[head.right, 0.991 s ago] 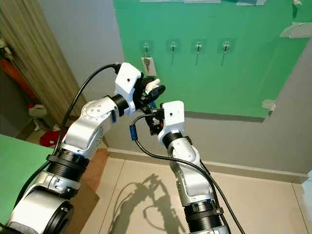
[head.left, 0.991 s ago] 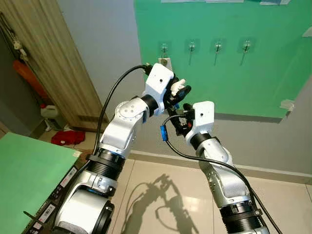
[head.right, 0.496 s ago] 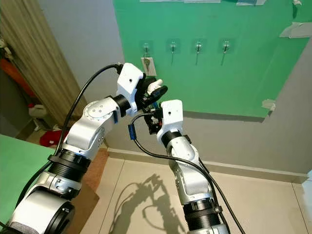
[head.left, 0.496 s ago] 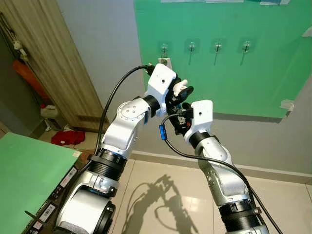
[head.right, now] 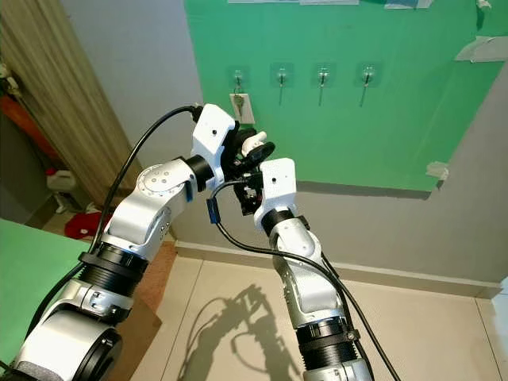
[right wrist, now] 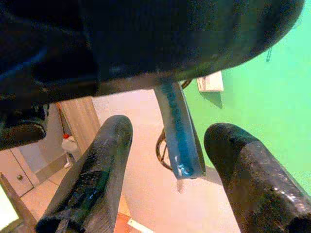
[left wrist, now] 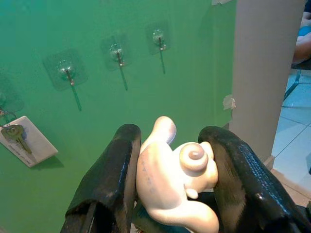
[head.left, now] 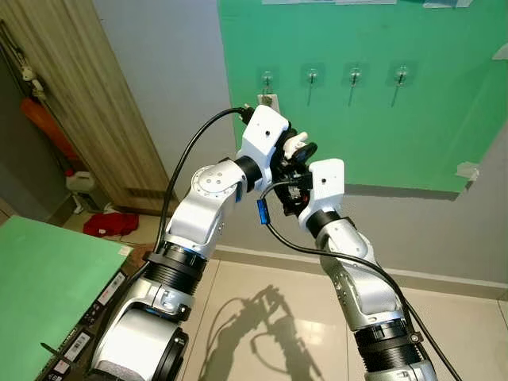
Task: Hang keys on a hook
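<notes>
Left gripper point(left wrist: 170, 194): clamped on a white figurine keychain point(left wrist: 175, 179), raised before the green board point(head.left: 413, 119).
Right gripper point(right wrist: 170, 194): fingers apart, straddling a blue tag point(right wrist: 177, 136) hanging from it.
Hooks point(head.left: 312, 76): across the board, below its top edge; leftmost carries a key point(left wrist: 13, 132).

both silver arms are raised in front of a green board point(head.left: 444, 119) on the grey wall, their wrists meeting just below its lower left part. the left gripper point(head.left: 300, 148) holds a small white figure point(head.left: 294, 141) in its black fingers, right below the board's leftmost hook point(head.left: 267, 79), where a key with a white tag point(head.left: 266, 101) hangs. the right gripper point(head.left: 292, 193) sits directly beneath the left one, touching or nearly so (its fingers are too hidden to read). three more hooks point(head.left: 355, 76) run along the board to the right of the leftmost one. well left of the board stands a wooden door point(head.left: 87, 111), with a red cloth point(head.left: 111, 223) on the floor at its foot.
</notes>
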You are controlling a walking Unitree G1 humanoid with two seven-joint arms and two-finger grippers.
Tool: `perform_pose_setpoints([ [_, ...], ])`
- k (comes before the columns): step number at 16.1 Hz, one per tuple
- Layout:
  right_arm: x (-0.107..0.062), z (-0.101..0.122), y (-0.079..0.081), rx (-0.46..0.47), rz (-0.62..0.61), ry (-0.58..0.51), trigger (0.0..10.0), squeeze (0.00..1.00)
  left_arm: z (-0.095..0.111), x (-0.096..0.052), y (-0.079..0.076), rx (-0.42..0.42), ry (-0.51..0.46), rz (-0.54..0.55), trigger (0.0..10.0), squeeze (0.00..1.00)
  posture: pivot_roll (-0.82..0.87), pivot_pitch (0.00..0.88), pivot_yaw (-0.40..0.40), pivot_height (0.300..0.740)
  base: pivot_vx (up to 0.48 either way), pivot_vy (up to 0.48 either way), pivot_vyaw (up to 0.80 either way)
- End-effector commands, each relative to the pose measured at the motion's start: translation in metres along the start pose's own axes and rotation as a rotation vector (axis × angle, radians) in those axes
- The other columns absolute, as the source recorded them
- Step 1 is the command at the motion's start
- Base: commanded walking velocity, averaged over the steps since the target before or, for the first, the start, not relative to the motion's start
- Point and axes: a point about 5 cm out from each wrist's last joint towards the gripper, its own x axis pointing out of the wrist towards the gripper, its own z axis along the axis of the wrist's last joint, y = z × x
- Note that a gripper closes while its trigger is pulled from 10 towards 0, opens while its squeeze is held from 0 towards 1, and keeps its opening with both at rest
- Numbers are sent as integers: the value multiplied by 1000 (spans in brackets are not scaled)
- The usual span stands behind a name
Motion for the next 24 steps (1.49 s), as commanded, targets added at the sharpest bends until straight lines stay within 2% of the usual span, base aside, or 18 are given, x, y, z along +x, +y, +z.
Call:
perform_pose_setpoints([
  [1, 3, 5, 5, 7, 12, -20, 1176, 0, 5, 0, 1, 20, -7, -3, 0, 0, -165, 0, 151, 740, 0, 0, 0],
  [2, 3, 5, 5, 13, 17, -25, 0, 0, 5, 0, 1, 22, -7, -1, 0, 0, -165, 0, 151, 740, 0, 0, 0],
  [19, -1, 5, 3, 25, 30, -33, 0, 0, 7, 0, 10, 29, -16, 54, 0, 0, -174, 0, 152, 740, 0, 0, 0],
  [20, -1, 6, 4, 25, 32, -36, 0, 0, 8, 1, 11, 27, -18, 67, 275, 0, -174, 0, 150, 740, 0, 0, 0],
  [21, -1, 6, 4, 25, 33, -36, 0, 0, 8, 1, 12, 25, -19, 71, 0, 0, -173, 0, 150, 740, 0, 0, 0],
  [22, -1, 6, 4, 25, 34, -37, 0, 0, 9, 1, 13, 28, -18, 76, 3098, 0, -172, 0, 150, 740, 0, 0, 0],
  [23, -1, 6, 4, 26, 36, -38, 0, 0, 9, 1, 14, 28, -14, 80, 10000, 0, -171, 0, 152, 740, 0, 0, 0],
  [24, 0, 6, 4, 27, 37, -39, 0, 0, 9, 1, 14, 30, -12, 84, 10000, 0, -171, 0, 152, 740, 0, 0, 0],
])
